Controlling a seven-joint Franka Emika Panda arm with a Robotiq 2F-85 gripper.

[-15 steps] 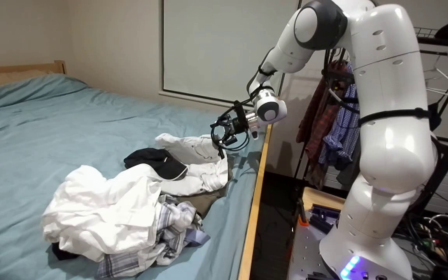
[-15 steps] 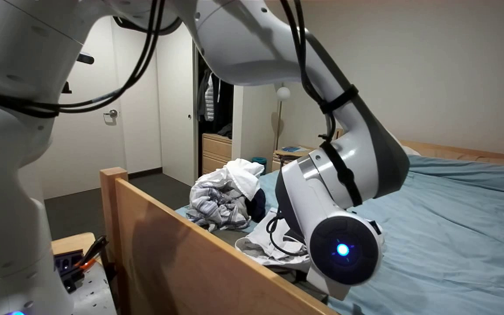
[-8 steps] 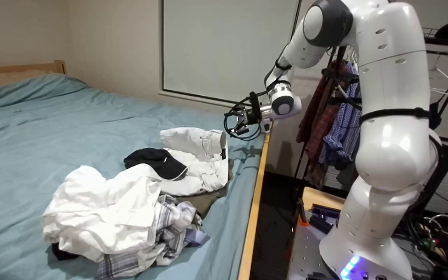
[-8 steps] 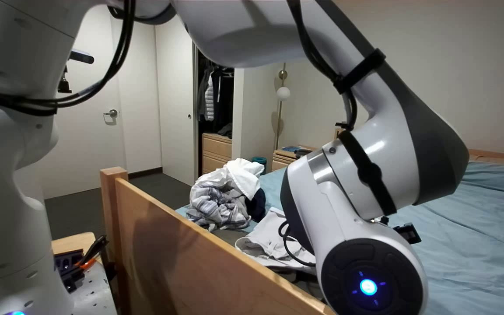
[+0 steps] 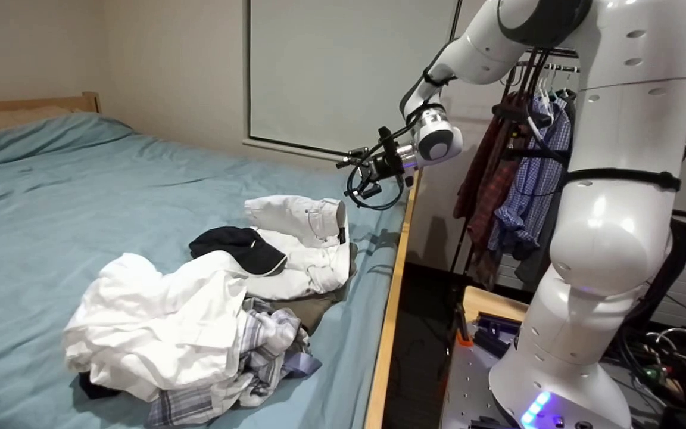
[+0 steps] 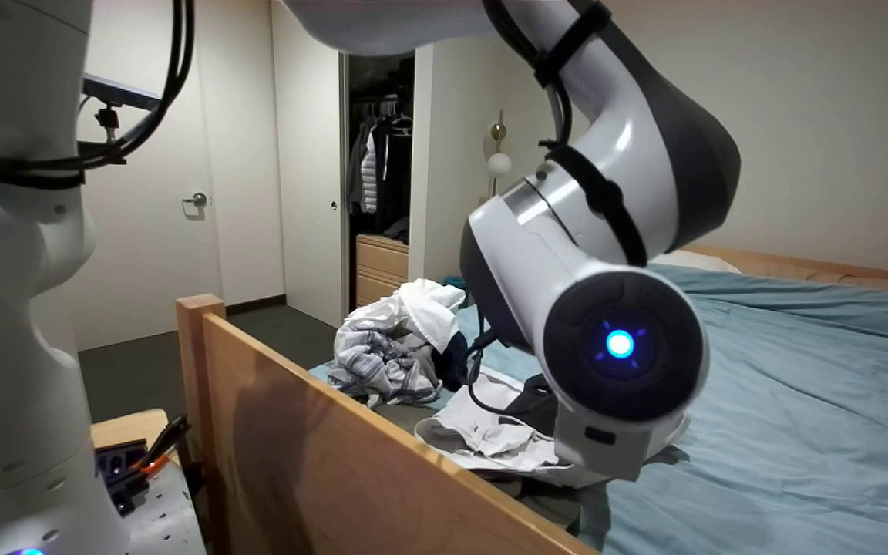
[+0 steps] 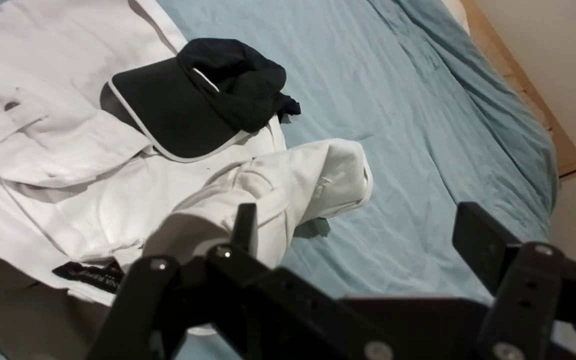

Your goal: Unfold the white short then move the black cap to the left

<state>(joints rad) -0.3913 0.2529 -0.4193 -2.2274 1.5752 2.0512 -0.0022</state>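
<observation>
Black cap (image 7: 200, 97) lies partly on the white short (image 7: 113, 200) on the bed (image 7: 398, 125); in wrist view brim points lower left, crown reaches past the short's edge, long axis slopes gently up to the right. Compared with a second ago, jaws have drawn up and away from the short and stand spread wide; cap looks unmoved. White cloth heap (image 5: 158, 322) shows in both exterior views, outside the wrist view, which alone gives lettering on the black label (image 7: 90, 276).
</observation>
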